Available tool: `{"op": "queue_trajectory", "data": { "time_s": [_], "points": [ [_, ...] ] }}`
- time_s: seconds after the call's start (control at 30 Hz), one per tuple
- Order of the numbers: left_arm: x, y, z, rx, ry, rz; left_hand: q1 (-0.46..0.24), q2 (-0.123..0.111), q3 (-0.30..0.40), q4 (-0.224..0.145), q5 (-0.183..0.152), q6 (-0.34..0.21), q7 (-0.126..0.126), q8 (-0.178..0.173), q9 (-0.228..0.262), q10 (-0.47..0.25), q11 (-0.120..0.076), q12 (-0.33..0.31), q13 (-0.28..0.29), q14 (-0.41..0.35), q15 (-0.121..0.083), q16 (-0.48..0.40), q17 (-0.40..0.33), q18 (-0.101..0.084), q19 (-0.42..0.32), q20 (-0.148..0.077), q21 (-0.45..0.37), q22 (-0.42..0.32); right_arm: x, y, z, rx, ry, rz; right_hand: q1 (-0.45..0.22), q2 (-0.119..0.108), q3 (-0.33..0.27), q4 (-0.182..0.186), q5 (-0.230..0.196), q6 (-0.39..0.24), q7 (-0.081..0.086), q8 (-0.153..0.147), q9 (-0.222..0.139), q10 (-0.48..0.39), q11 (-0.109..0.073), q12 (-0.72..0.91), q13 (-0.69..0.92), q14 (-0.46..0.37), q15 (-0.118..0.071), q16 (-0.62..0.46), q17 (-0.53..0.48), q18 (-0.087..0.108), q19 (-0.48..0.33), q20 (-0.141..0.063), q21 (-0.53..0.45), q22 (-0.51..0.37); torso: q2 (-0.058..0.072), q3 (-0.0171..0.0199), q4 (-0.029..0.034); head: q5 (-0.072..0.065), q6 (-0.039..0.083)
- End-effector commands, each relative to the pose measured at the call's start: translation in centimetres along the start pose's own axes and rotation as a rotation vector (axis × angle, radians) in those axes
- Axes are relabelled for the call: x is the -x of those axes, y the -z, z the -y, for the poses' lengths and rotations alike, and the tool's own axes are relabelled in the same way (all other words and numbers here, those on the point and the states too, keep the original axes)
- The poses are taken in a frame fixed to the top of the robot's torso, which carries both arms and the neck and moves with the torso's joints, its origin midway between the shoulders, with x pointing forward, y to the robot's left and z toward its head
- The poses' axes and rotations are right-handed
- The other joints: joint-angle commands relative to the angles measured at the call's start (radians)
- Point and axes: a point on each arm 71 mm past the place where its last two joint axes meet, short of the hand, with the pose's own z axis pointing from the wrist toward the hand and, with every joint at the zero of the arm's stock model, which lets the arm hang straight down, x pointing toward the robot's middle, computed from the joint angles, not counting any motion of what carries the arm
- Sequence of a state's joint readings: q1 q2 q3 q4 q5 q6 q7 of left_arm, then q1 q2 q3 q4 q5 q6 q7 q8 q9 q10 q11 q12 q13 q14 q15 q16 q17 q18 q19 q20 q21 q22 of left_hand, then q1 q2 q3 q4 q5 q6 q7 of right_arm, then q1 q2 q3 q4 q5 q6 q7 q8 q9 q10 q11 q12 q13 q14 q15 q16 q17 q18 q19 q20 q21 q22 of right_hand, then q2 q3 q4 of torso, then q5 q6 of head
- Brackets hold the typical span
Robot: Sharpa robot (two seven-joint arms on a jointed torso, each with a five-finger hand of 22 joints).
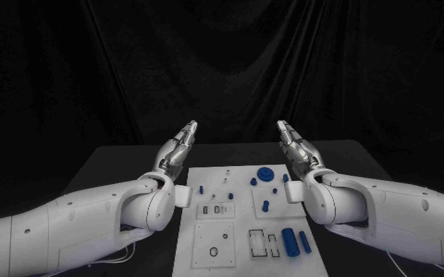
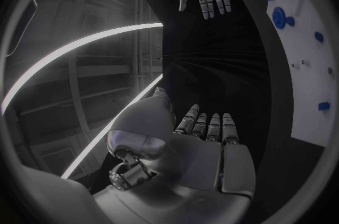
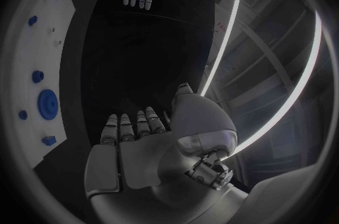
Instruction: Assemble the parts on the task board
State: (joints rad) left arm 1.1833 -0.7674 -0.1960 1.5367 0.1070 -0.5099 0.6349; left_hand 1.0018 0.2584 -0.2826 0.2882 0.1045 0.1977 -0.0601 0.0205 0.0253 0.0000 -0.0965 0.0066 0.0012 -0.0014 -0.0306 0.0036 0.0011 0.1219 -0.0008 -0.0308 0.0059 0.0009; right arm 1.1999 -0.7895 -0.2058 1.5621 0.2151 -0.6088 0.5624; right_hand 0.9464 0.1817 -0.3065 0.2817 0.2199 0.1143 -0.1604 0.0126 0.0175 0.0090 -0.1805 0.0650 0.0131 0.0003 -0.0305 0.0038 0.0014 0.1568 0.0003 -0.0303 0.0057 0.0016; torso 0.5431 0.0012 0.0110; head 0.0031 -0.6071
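The white task board (image 1: 242, 251) lies in the middle of the black table, between my two arms. Several small blue parts rest on it: a round gear-like disc (image 1: 265, 175) near its far edge, small pegs (image 1: 265, 206) at mid-board, and longer blue pieces (image 1: 289, 241) near the front right. My left hand (image 1: 179, 145) is raised above the table left of the board, fingers straight and holding nothing. My right hand (image 1: 296, 144) is raised on the board's right, fingers also straight and empty. The wrist views show the board (image 2: 304, 66) (image 3: 39, 66) with the disc (image 2: 279, 17) (image 3: 48, 104), and each opposite hand.
The black table (image 1: 111, 161) extends around the board on both sides. A black curtain (image 1: 222, 46) hangs behind it. A white cable (image 1: 125, 258) runs beside my left arm near the front.
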Motion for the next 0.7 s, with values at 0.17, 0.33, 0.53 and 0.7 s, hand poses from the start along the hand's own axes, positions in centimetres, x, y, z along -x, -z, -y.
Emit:
{"op": "queue_trajectory", "data": {
  "time_s": [0.17,0.33,0.53,0.7],
  "points": [
    [0.4,-0.4,1.2,-0.189,0.123,-0.128,0.038,0.004,-0.011,0.001,0.009,0.011,0.0,0.006,0.002,0.0,-0.005,-0.007,-0.001,0.001,-0.078,-0.004,-0.001,0.036,0.001,0.013,-0.006,-0.001,1.1,-0.4,-0.5,0.044,-0.034,-0.109,0.062,-0.015,-0.014,0.008,0.008,0.012,-0.006,0.007,0.002,-0.004,0.076,0.018,0.003,0.0,-0.059,-0.004,-0.001,0.007,0.0,0.033,-0.006,-0.002,0.001,-0.0009,0.0031,-0.011,-0.053],
    [0.6,-0.4,1.4,-0.21,0.086,-0.163,0.093,0.009,-0.001,0.001,0.057,0.029,0.011,0.007,0.003,0.0,0.005,-0.007,-0.001,0.001,-0.091,-0.004,-0.001,-0.004,0.001,-0.042,-0.006,-0.001,1.5,-0.7,-0.9,0.077,0.032,-0.135,0.123,-0.045,0.006,0.005,0.025,0.064,0.089,0.016,0.01,0.006,0.191,0.072,0.011,0.015,0.152,0.021,0.011,-0.004,0.007,0.241,0.001,0.003,0.002,-0.0023,0.0025,-0.016,-0.071],
    [0.9,0.3,2.2,-0.19,0.066,-0.193,0.152,0.01,0.008,0.003,0.124,0.048,0.024,0.009,0.005,0.0,0.019,-0.007,-0.001,0.001,-0.069,-0.004,-0.001,-0.026,0.001,-0.043,-0.006,-0.001,1.9,-1.2,-2.9,0.163,0.206,-0.205,0.279,-0.102,0.061,0.011,0.137,0.237,0.164,0.074,0.026,0.093,0.311,0.307,0.032,0.434,0.267,0.335,0.079,-0.026,0.387,0.326,0.196,0.095,0.004,-0.0019,0.0009,-0.028,-0.095],
    [1.2,0.6,3.6,-0.194,0.058,-0.202,0.204,0.009,0.019,0.0,0.195,0.05,0.032,0.009,0.005,0.0,0.03,-0.007,-0.001,0.001,-0.046,-0.004,-0.001,-0.026,0.001,-0.02,-0.006,-0.001,2.1,-1.6,-5.3,0.173,0.323,-0.239,0.357,-0.119,0.077,0.006,0.15,0.268,0.188,0.083,0.028,0.159,0.318,0.384,0.038,0.584,0.265,0.363,0.067,-0.025,0.602,0.322,0.251,0.101,0.005,-0.0024,-0.0003,-0.029,-0.104]
  ]
}}
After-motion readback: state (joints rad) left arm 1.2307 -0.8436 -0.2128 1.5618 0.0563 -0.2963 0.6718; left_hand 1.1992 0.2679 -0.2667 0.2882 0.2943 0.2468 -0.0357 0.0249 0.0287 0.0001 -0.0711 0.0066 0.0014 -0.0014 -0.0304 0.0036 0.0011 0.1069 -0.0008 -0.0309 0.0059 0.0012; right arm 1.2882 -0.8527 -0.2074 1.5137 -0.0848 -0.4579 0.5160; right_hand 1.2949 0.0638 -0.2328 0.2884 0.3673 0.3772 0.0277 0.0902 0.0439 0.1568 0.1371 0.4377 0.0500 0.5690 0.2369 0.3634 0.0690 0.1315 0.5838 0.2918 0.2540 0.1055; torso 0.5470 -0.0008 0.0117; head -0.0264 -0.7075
